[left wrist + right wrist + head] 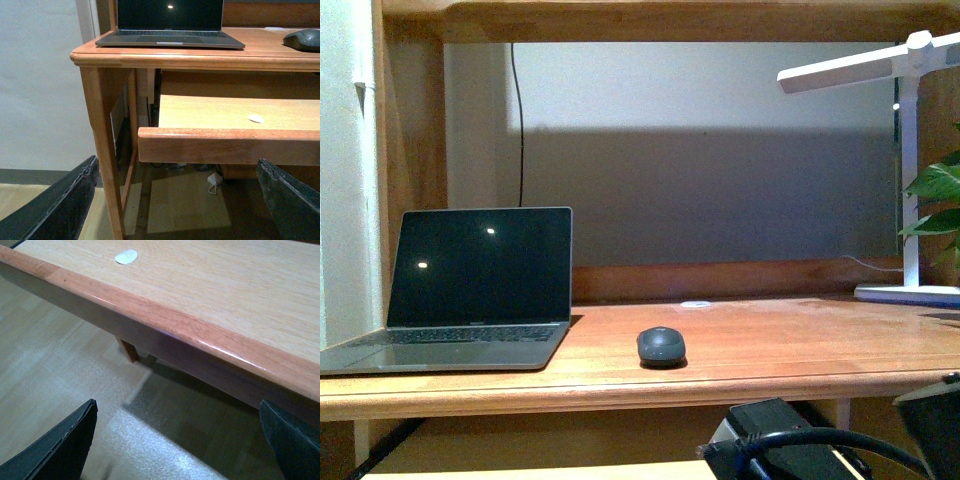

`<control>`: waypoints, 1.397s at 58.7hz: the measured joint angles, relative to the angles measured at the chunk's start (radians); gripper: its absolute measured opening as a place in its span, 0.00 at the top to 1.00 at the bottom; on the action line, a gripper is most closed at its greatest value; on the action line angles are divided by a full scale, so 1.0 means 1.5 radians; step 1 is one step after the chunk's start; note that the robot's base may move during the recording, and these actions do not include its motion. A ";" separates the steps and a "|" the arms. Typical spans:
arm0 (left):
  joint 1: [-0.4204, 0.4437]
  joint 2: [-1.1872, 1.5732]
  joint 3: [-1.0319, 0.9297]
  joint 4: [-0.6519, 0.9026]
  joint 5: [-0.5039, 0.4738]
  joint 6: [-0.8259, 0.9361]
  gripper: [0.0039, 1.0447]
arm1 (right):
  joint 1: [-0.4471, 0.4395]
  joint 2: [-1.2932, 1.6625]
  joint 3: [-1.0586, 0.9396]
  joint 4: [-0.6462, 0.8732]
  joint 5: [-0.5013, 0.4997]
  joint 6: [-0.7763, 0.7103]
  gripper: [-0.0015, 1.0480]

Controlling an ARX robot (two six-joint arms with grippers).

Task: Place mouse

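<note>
The mouse (661, 346) is a small dark grey oval lying on the wooden desk top (770, 350), just right of the laptop; in the left wrist view the mouse (303, 40) shows near the desk's front edge. My left gripper (182, 202) hangs open below the desk, level with the pull-out shelf (225, 145), nothing between its fingers. My right gripper (182, 445) is open too, low above the floor beside the shelf's front edge (165, 320). Both are far from the mouse.
An open laptop (470, 290) with a dark screen sits at the desk's left. A white desk lamp (910, 150) and a plant (940, 210) stand at the right. A small flat white disc (256, 118) lies on the shelf. A desk leg (102, 150) stands near my left gripper.
</note>
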 joint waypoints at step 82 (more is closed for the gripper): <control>0.000 0.000 0.000 0.000 0.000 0.000 0.07 | 0.066 0.402 0.460 -0.019 0.171 0.132 0.07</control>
